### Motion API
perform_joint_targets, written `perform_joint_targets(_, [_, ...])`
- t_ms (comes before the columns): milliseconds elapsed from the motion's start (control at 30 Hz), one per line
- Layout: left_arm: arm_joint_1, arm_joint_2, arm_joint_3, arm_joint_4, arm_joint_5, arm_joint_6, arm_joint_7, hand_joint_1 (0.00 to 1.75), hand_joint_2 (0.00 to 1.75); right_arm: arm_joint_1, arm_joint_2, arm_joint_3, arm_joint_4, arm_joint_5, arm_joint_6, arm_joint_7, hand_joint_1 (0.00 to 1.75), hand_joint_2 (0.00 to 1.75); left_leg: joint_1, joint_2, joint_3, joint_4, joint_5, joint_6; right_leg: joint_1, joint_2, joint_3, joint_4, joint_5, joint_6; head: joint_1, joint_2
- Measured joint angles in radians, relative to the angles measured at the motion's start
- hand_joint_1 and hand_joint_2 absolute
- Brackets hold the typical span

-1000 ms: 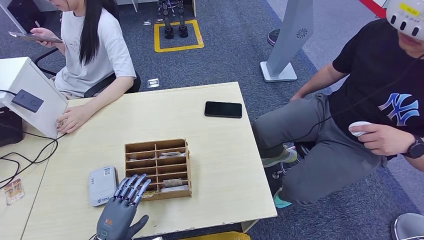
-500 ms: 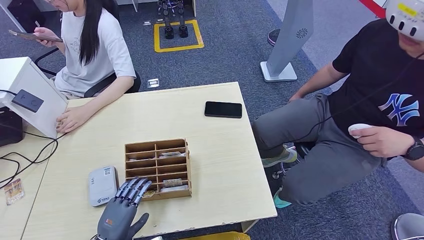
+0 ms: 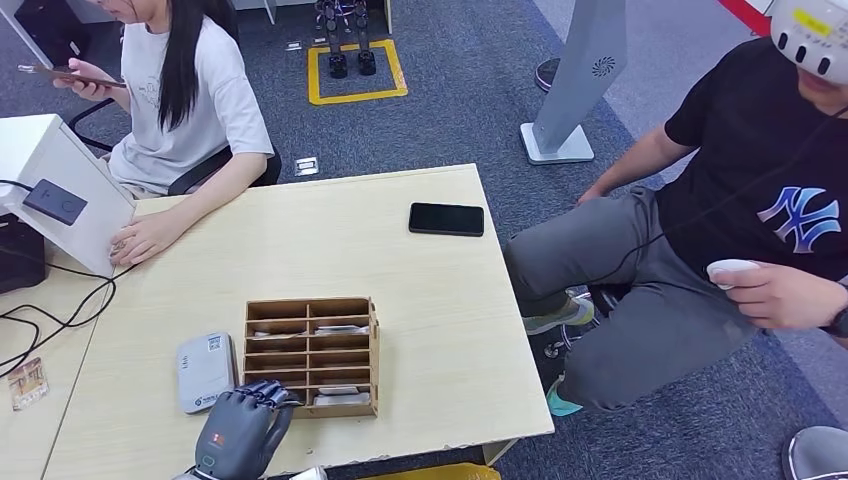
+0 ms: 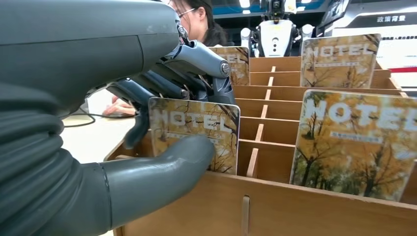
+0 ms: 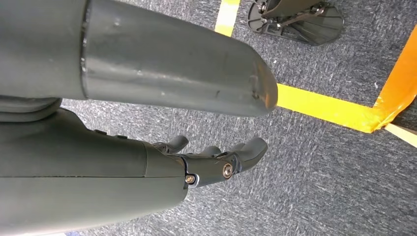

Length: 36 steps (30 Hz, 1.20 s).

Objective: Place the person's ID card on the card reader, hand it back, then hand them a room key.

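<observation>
A wooden slotted box point(image 3: 372, 350) stands near the table's front edge and holds several "HOTEL" room key cards. My left hand point(image 3: 240, 430) reaches into its near left corner. In the left wrist view my left hand point(image 4: 98, 73) pinches one key card point(image 4: 196, 123) between thumb point(image 4: 162, 167) and fingers, with the card standing in its slot. Another key card point(image 4: 359, 142) stands in the slot beside it. The white card reader point(image 3: 205, 371) lies just left of the box. My right hand point(image 5: 147, 147) hangs over the carpet, fingers loosely apart, holding nothing.
A person sits at the table's far left, one hand point(image 3: 145, 238) resting on the table, the other holding a phone. A black phone point(image 3: 446, 218) lies at the far right of the table. A white stand point(image 3: 55, 200) and cables are at the left. Another person point(image 3: 760, 200) sits to the right.
My left hand's fingers have curled down from spread over the box onto a key card. The box has slid a little toward the table's front edge.
</observation>
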Motion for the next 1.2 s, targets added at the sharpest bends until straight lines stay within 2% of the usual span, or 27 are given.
perform_joint_targets(167, [-0.002,0.0,0.001,0.004,0.013,0.0,-0.002,1.75,1.75,-0.003,0.0,0.0,0.0,0.0,0.0,0.0,0.0,0.0,0.0,0.0,0.0,0.0,0.0,0.0,0.0,0.0,0.0,0.0,0.0,0.0,0.0,0.0])
perform_joint_targets(300, [-0.002,0.008,0.018,0.002,0.096,-0.013,-0.029,1.75,1.75,-0.003,0.0,0.0,0.0,0.006,0.0,0.0,0.0,0.0,0.0,0.0,0.0,0.0,0.0,0.0,0.0,0.0,0.0,0.0,0.0,0.0,0.0,0.0])
perform_joint_targets(400, [-0.003,0.046,0.071,-0.031,0.206,-0.059,-0.097,1.75,1.75,-0.003,0.0,-0.001,0.0,0.013,0.001,-0.001,0.0,0.0,0.001,0.0,0.0,0.0,0.001,-0.001,0.001,0.001,0.0,0.0,0.0,0.0,0.0,0.0])
perform_joint_targets(533, [-0.003,0.094,0.196,-0.113,0.275,-0.157,-0.18,1.75,1.75,-0.004,0.0,-0.008,0.0,0.014,0.001,-0.001,0.0,0.0,0.002,0.0,0.0,0.0,0.001,-0.002,0.002,0.001,0.0,0.001,0.0,-0.001,0.0,0.0])
perform_joint_targets(633, [-0.002,0.1,0.248,-0.146,0.267,-0.173,-0.197,1.75,1.75,-0.005,0.0,-0.013,0.0,0.014,0.001,-0.001,0.0,0.0,0.002,0.0,0.0,0.0,0.001,-0.002,0.002,0.001,0.0,0.001,0.0,-0.001,0.0,0.0])
perform_joint_targets(800, [-0.001,0.103,0.285,-0.171,0.268,-0.171,-0.202,1.75,1.75,-0.007,0.0,-0.016,0.0,0.014,0.001,-0.002,0.0,0.0,0.002,0.0,0.0,0.0,0.001,-0.002,0.002,0.0,0.0,0.001,0.0,-0.001,0.0,0.0])
perform_joint_targets(900, [-0.018,0.127,0.307,-0.2,0.35,-0.177,-0.23,1.75,1.75,-0.007,0.0,-0.016,0.0,0.017,0.003,0.004,0.0,0.0,0.002,0.0,0.0,0.0,0.002,-0.002,0.002,0.0,0.0,0.001,0.0,-0.001,0.0,0.0])
perform_joint_targets(967, [-0.067,0.168,0.337,-0.233,0.469,-0.244,-0.258,1.75,1.75,-0.005,0.0,-0.016,0.0,0.024,0.012,0.024,0.0,0.0,0.003,-0.001,0.0,0.001,0.003,-0.003,0.002,-0.001,-0.001,0.001,0.001,-0.001,0.0,0.0])
perform_joint_targets(1033, [-0.153,0.215,0.377,-0.257,0.573,-0.343,-0.277,1.75,1.75,-0.001,0.0,-0.016,0.0,0.033,0.02,0.04,0.0,0.0,0.003,-0.004,-0.001,0.001,0.004,-0.004,0.003,-0.003,-0.001,0.002,0.001,-0.002,0.0,0.0])
perform_joint_targets(1133, [-0.315,0.267,0.414,-0.269,0.637,-0.464,-0.266,1.75,1.75,0.003,0.0,-0.016,0.0,0.038,0.024,0.044,0.0,0.0,0.004,-0.005,-0.001,0.0,0.006,-0.005,0.003,-0.004,-0.001,0.003,0.003,-0.004,0.0,0.0])
perform_joint_targets(1200, [-0.413,0.284,0.421,-0.268,0.643,-0.513,-0.236,1.75,1.75,0.003,0.0,-0.016,0.0,0.045,0.027,0.05,0.0,0.0,0.003,-0.004,-0.001,0.0,0.007,-0.006,0.003,-0.003,-0.001,0.004,0.003,-0.005,0.0,0.0])
